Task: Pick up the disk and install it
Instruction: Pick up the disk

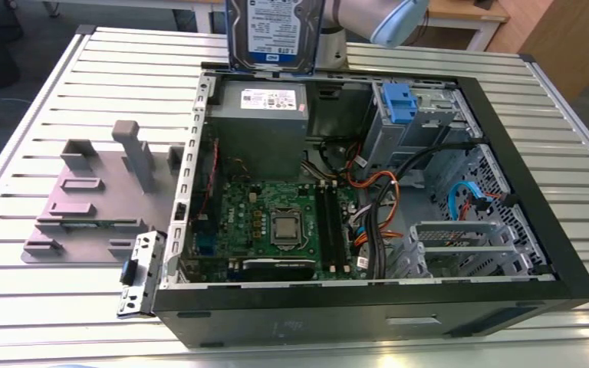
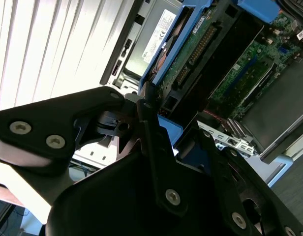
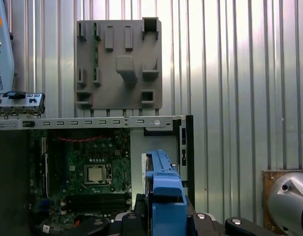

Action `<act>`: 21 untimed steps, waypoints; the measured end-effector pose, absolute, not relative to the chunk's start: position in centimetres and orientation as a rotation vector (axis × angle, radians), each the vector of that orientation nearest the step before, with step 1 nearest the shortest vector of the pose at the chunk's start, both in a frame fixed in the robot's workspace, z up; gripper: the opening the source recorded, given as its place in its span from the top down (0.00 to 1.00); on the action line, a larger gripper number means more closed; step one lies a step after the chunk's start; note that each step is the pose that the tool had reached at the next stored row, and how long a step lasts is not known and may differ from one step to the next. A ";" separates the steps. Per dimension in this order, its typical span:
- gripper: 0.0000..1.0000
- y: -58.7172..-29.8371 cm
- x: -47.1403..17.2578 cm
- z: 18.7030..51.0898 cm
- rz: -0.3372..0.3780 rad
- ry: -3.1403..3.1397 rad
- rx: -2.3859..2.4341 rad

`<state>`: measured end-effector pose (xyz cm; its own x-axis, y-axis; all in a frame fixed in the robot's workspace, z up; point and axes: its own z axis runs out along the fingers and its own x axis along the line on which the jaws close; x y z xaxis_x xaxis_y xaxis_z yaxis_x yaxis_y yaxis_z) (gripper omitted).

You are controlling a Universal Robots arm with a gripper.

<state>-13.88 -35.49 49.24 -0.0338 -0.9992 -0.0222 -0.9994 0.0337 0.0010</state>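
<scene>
Since the disk (image 1: 274,34) hangs clear of the bench (image 1: 28,307) at the upper middle of the exterior view, the pick-up part of the task looks done and the install part is in hand. The disk stands on edge with its white-and-blue label facing the camera, above the far rim of the open computer case (image 1: 524,192) and just over the power supply (image 1: 264,107). In the second wrist view the gripper (image 2: 166,130) is clenched on the disk's blue rail, with black fingers (image 2: 144,110) pressed to either side of it and the drive's green circuit board (image 2: 191,64) running away from them. In the first wrist view the blue rail edge (image 3: 164,191) sits over the case, with the motherboard (image 3: 92,172) beside it and the grey fixture tray (image 3: 119,64) beyond on the bench.

The drive bay with its blue clip (image 1: 397,103) lies in the upper right of the case, apart from the disk towards the exterior view's right. By judgement, seating the disk calls for squaring its rails with the metal cage at the case's lower right and keeping clear of the cables (image 1: 376,184) bunched beside it; whether the cage's mouth is free cannot be told from these views
</scene>
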 end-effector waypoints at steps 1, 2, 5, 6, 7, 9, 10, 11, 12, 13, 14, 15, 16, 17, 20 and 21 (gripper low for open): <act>0.64 -35.5 -13.8 49.2 0.025 2.248 -2.173; 0.64 -35.5 -13.8 49.2 0.025 2.248 -2.173; 0.64 -35.5 -13.7 49.2 0.025 2.248 -2.173; 0.64 -35.5 -13.7 49.2 0.025 2.248 -2.173; 0.64 -35.5 -13.7 49.2 0.025 2.248 -2.173; 0.64 -35.5 -13.6 49.2 0.025 2.248 -2.173; 0.64 -35.5 -13.6 49.2 0.025 2.248 -2.173; 0.64 -35.5 -13.5 49.2 0.025 2.248 -2.173; 0.64 -35.5 -13.5 49.2 0.025 2.248 -2.173; 0.64 -35.5 -13.5 49.2 0.025 2.248 -2.173; 0.64 -35.5 -13.4 49.2 0.025 2.248 -2.173; 0.64 -35.5 -13.4 49.2 0.025 2.248 -2.173; 0.64 -35.5 -13.4 49.2 0.025 2.248 -2.173; 0.64 -35.5 -13.3 49.2 0.025 2.248 -2.173; 0.64 -35.5 -13.2 49.2 0.025 2.248 -2.173; 0.64 -35.5 -13.2 49.2 0.025 2.248 -2.173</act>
